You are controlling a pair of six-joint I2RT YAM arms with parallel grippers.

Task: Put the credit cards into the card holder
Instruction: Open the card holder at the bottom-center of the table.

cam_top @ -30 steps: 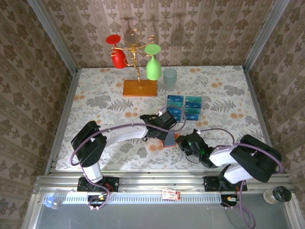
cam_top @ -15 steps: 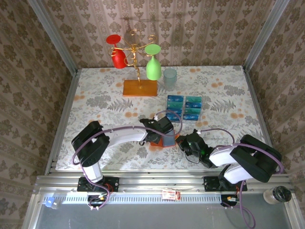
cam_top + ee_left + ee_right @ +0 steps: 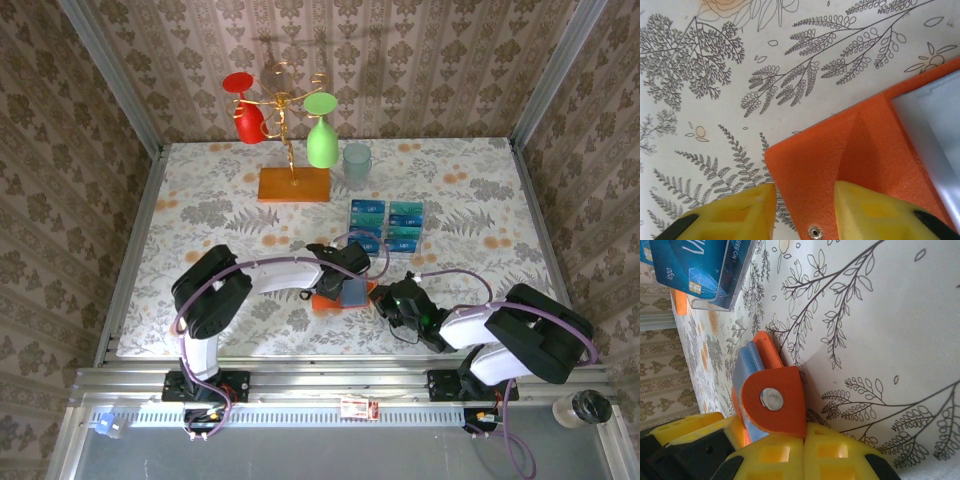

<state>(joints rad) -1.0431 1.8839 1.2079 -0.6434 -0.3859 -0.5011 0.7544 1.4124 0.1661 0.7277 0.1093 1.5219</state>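
One orange-red folding card holder [image 3: 325, 299] with a grey-blue pocket lies on the floral worktop [image 3: 200, 200]. The left end effector [image 3: 802, 192] straddles its corner, fingers parted, gripping nothing. The right end effector [image 3: 804, 440] is closed on its snap flap [image 3: 772, 400]. Beyond both sit about eight blue plastic credit cards [image 3: 404, 225], one reading "logo". Open worktop stretches left of the left end effector.

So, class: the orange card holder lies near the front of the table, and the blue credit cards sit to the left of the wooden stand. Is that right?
No. The credit cards sit to the right of the wooden stand, not the left, as the top external view shows. The orange card holder does lie near the front of the table.
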